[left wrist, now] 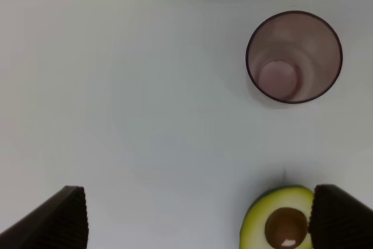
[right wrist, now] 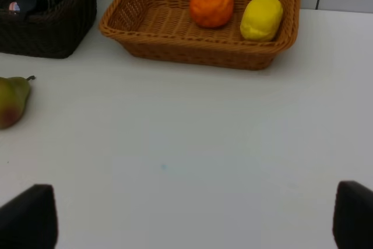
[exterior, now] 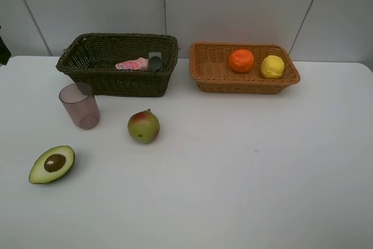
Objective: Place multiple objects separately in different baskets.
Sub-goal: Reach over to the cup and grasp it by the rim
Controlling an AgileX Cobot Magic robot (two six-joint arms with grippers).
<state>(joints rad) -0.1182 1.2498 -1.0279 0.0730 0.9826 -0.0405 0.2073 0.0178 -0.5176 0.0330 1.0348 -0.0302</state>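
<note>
Found left gripper (left wrist: 201,220) spread wide, holding nothing, hanging over the tabletop (exterior: 245,167), with halved avocado (left wrist: 280,223) lying cut face up just beside one finger and partly hidden by it. Noted translucent mauve cup (left wrist: 294,56) upright, beyond the avocado and apart from it, near the wall of the dark brown-green basket (exterior: 116,83). Found right gripper (right wrist: 192,217) likewise wide open and empty, over bare white surface, well apart from every object. Located red-green pear-like fruit (exterior: 143,126) on the tabletop, right of the cup in the high view, in front of the dark basket. Logged orange (exterior: 241,60) and lemon (exterior: 272,66) close together in the orange-tan basket (exterior: 245,86). Spotted small pink bottle (exterior: 132,64) lying in the dark basket beside a dark item (exterior: 155,62), too unclear to name. Marked both baskets at the far side of the tabletop, a gap between them; broad open surface in front of the orange-tan basket.
</note>
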